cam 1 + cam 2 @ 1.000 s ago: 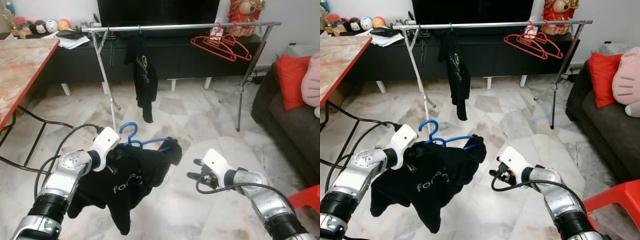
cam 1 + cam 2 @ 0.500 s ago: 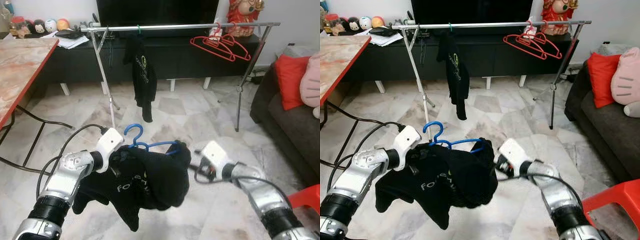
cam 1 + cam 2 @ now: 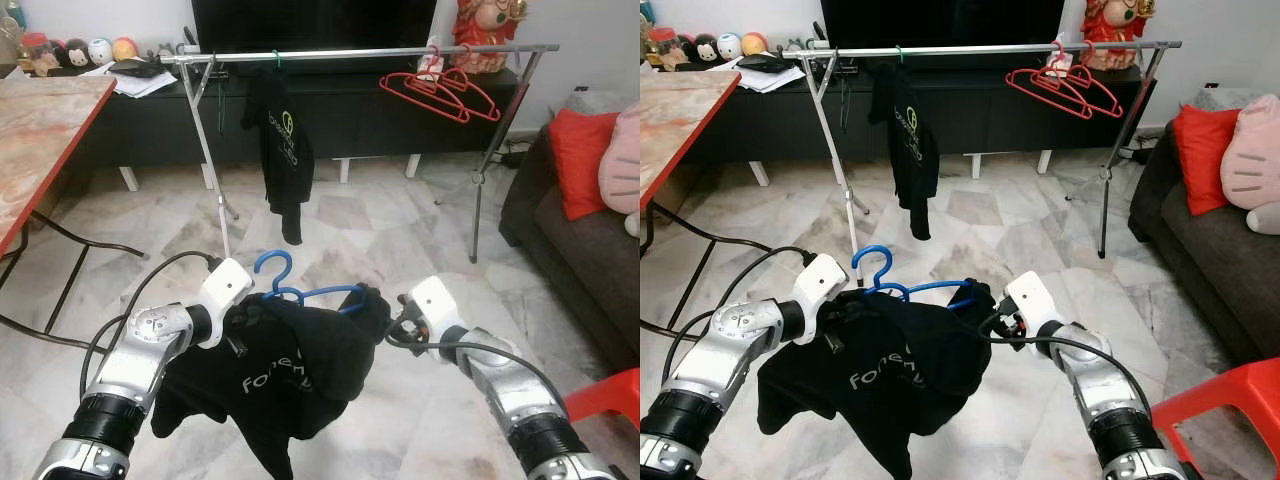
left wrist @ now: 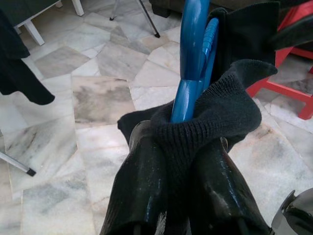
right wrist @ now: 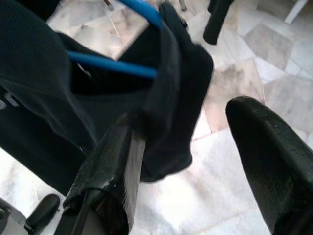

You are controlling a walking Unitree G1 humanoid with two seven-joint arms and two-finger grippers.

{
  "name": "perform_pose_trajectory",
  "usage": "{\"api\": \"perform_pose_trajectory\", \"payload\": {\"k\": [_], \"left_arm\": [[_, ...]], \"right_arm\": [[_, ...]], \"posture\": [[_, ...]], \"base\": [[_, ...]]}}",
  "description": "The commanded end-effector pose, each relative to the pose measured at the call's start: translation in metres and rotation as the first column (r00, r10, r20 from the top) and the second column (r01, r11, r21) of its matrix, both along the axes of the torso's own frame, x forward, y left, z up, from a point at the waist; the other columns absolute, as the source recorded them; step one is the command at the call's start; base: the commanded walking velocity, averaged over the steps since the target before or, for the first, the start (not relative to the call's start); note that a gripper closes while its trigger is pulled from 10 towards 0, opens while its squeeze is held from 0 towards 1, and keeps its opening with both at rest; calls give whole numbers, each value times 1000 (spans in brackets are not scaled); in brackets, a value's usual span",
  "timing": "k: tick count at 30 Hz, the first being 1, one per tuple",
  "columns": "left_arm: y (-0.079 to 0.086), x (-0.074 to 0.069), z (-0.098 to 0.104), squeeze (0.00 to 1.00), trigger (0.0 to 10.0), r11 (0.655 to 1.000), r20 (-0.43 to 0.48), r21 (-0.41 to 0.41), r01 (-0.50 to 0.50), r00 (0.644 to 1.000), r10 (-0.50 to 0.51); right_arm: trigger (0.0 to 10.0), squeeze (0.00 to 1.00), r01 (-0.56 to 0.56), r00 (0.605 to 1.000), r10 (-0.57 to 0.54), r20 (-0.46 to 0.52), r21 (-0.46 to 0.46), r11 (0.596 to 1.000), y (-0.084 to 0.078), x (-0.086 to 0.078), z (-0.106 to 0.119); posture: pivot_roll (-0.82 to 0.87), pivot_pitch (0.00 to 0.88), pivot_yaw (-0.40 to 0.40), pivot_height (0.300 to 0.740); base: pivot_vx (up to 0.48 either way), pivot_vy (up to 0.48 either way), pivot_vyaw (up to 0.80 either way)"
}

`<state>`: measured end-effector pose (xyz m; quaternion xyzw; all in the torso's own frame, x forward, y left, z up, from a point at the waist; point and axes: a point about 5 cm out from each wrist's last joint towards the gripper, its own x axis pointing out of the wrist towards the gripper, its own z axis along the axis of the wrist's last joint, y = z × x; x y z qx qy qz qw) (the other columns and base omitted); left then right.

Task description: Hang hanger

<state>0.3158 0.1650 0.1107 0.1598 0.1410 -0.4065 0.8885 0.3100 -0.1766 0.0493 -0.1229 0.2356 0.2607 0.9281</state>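
The left gripper (image 4: 181, 161) is pinching its two black fingers (image 4: 142, 181) together on the collar of a black knit shirt with white lettering (image 3: 290, 375) and on the neck of the blue plastic hanger (image 3: 300, 290) that carries it. The right gripper (image 5: 195, 147) is standing with its fingers (image 5: 264, 142) spread wide, one of them touching the shirt's right shoulder edge, nothing clamped between them. The blue hanger is being held in mid-air near the robot, low over the pale marble floor (image 3: 390, 225), its hook pointing up and the shirt drooping below it. Farther off, a silver metal clothes rail on slanted legs (image 3: 360, 53) is standing across the room, well apart from the held hanger. A second black garment (image 3: 283, 150) is hanging from the rail's left part, and two empty red hangers (image 3: 440, 92) are hanging near its right end. Behind the rail, a low black cabinet (image 3: 340, 115) is running along the far wall. A marble-topped table with a red edge (image 3: 45, 125) is sitting at far left, and a dark sofa with a red cushion (image 3: 585, 150) at right.
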Motion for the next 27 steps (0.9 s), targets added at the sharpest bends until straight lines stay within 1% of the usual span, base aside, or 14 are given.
{"api": "perform_pose_trajectory", "payload": {"k": [1,4,8,12,17,19,23,25,26,27], "left_arm": [[-4,3,8,0,10000,1000,25,-15,17,1000,-17],[-3,2,8,0,10000,1000,25,-16,15,1000,-15],[-3,1,8,0,10000,1000,23,-20,14,1000,-14],[-4,1,7,0,10000,1000,24,-20,12,1000,-11],[-4,1,7,0,10000,1000,22,-24,15,1000,-14],[-4,1,7,0,10000,1000,22,-23,14,1000,-14],[-3,1,7,0,10000,1000,21,-25,13,1000,-13],[-3,0,7,0,10000,1000,21,-26,12,1000,-12],[-3,0,7,0,10000,1000,21,-26,11,1000,-11],[-3,0,7,0,10000,1000,21,-27,11,1000,-11]], "right_arm": [[10000,0,35,999,-35,-3,-1,999,-1,4,-1],[10000,0,64,998,-64,-2,-3,998,-2,6,-3],[10000,0,73,997,-73,2,5,997,-3,7,-3],[10000,0,91,995,-92,24,46,995,1,10,-3],[10000,0,63,998,-66,25,87,994,8,10,-4],[10000,0,56,998,-60,29,117,991,11,10,-3],[10000,0,37,999,-39,20,112,993,12,9,-6],[941,0,39,999,-42,21,116,992,12,9,-7],[0,0,46,999,-49,16,116,992,11,9,-7],[0,0,48,999,-50,15,116,992,11,9,-8]], "posture": [[-64,0,-67,740],[-64,0,-67,740],[-64,0,-70,740],[-63,3,-72,740],[-62,4,-70,740],[-60,5,-72,740],[-60,5,-72,740],[-60,5,-72,740],[-56,8,-75,740],[-56,8,-75,740]], "base": [[0,0,0],[0,0,0],[0,0,0],[0,0,0],[0,0,0],[0,0,0],[0,0,0],[0,0,0],[0,0,0],[0,0,0]]}}
